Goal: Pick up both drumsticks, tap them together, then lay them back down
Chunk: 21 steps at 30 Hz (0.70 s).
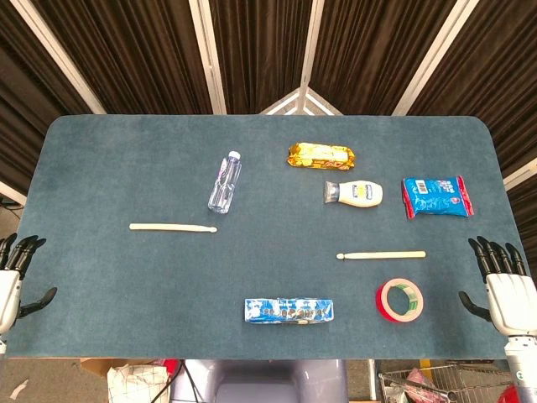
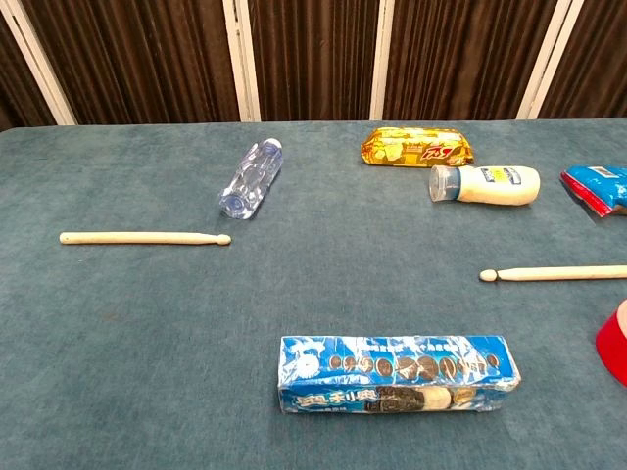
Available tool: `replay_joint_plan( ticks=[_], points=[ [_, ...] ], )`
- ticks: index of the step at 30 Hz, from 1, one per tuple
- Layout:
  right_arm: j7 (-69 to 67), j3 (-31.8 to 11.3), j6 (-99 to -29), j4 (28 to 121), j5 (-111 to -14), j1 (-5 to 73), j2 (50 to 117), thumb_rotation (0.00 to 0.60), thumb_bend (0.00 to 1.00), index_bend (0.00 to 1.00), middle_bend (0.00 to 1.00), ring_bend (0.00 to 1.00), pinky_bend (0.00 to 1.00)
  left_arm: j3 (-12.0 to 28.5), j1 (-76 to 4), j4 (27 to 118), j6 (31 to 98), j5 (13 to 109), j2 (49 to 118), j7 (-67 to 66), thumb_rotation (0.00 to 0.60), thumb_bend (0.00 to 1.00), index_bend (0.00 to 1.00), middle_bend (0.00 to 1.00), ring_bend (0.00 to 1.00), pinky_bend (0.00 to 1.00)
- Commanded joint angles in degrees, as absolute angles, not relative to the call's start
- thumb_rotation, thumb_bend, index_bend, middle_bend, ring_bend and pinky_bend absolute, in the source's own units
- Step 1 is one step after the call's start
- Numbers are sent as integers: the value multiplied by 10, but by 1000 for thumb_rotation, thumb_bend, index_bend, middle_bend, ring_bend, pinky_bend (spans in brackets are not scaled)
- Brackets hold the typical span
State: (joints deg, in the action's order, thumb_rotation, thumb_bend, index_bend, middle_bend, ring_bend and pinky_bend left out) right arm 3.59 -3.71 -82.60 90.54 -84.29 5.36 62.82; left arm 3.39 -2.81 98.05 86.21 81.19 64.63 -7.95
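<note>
Both sticks untouched on the tabletop [image 1: 101, 168]; neither hand holds anything.

The left hand [image 1: 15, 277] and right hand [image 1: 503, 290] wait at the near corners, fingers spread and empty. Just beyond, the right stick [image 1: 382, 254] lies near the tape [image 1: 399, 300]; further off, the left stick [image 1: 173, 227] lies by the bottle [image 1: 225, 181]. A good pickup probably means each hand dropping over its own stick's butt end, away from the neighbouring clutter.
</note>
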Motion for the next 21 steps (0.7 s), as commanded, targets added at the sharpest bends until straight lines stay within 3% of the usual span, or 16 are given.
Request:
replay_joint_plan(
  ticks=[1,12,21],
  points=[
    [36,-37,-825,905,-842,54,628,600,285,42,87,94,0,34,-28,980,862,811,646,-80,600,310,162,114,0,0],
    [32,-37,-824,907,-841,53,626,600,286,47,87,93,0,35,-27,981,864,812,645,-72,600,310,162,113,0,0],
    [19,-40,-808,897,-833,61,637,600,286,140,102,140,0,38,-32,987,852,805,643,-59,600,310,162,113,0,0]
  ],
)
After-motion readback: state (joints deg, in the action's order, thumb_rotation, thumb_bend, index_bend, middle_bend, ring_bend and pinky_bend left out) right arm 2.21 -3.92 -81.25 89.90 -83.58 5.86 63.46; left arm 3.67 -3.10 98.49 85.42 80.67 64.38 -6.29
